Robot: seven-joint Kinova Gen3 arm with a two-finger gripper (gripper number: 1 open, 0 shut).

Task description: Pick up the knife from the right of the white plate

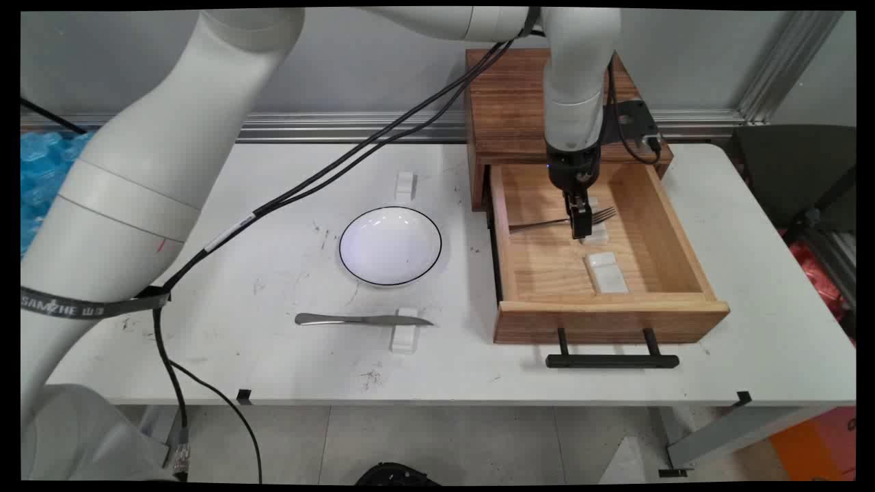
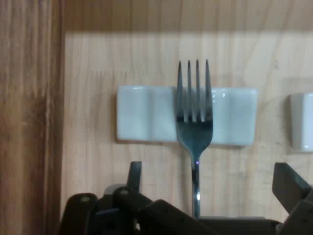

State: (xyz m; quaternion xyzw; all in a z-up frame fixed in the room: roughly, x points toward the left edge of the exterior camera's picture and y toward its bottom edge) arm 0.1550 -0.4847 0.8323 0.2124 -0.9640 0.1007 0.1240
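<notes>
A metal fork (image 1: 547,223) lies in the open wooden drawer (image 1: 677,246), its tines resting on a small white rest (image 1: 597,236). My gripper (image 1: 581,229) reaches down into the drawer right above the fork's neck. In the hand view the fork (image 2: 194,122) points up across the white rest (image 2: 146,122). My gripper (image 2: 210,176) is open there, one finger on each side of the handle, not touching it. A second white rest (image 1: 606,272) lies nearer the drawer front and shows at the hand view's right edge (image 2: 302,122).
The drawer sticks out of a wooden cabinet (image 1: 513,102), its black handle (image 1: 612,360) toward the table's near edge. Left of it lie a white black-rimmed plate (image 1: 390,246), a knife (image 1: 342,319) on a white rest (image 1: 405,338), and another rest (image 1: 405,184).
</notes>
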